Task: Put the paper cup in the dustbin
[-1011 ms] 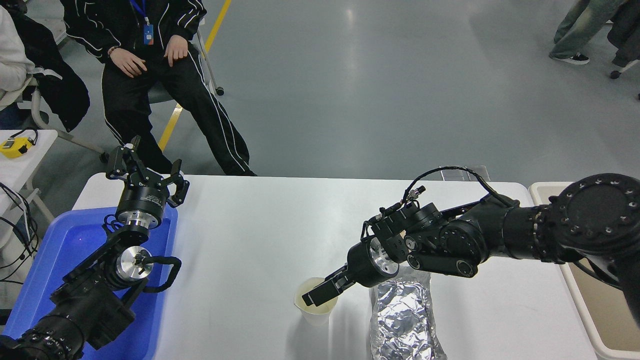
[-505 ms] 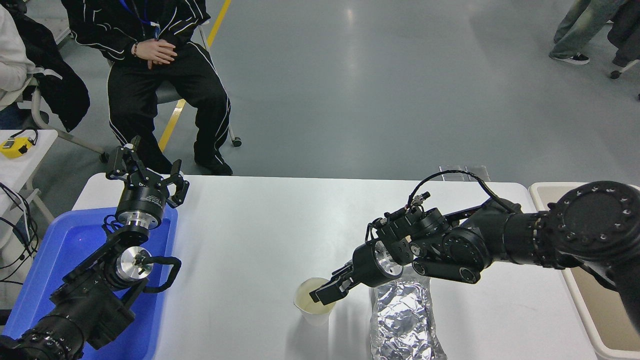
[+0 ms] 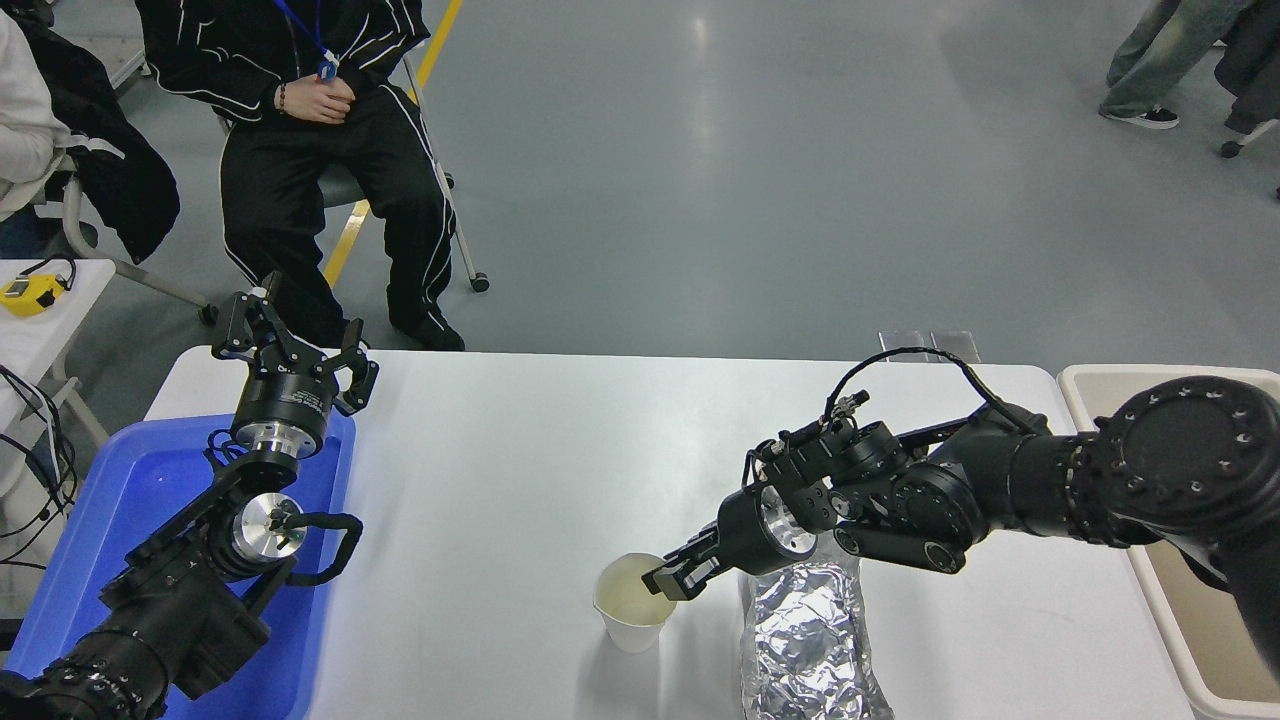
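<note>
Two black arms are being shown, jointed from rounded housings ringed with small screws, with silver metal wrist collars, a looping black cable (image 3: 905, 356) and black-fingered grippers.

It looked like a robotics lab or test hall: a wide grey polished floor (image 3: 800, 180) with a yellow line (image 3: 350, 240), a white worktop (image 3: 520, 450) on the robot's side, a person (image 3: 320, 130) seated on a wheeled chair (image 3: 455, 240) watching, and cabling (image 3: 40, 450) at the left.
</note>
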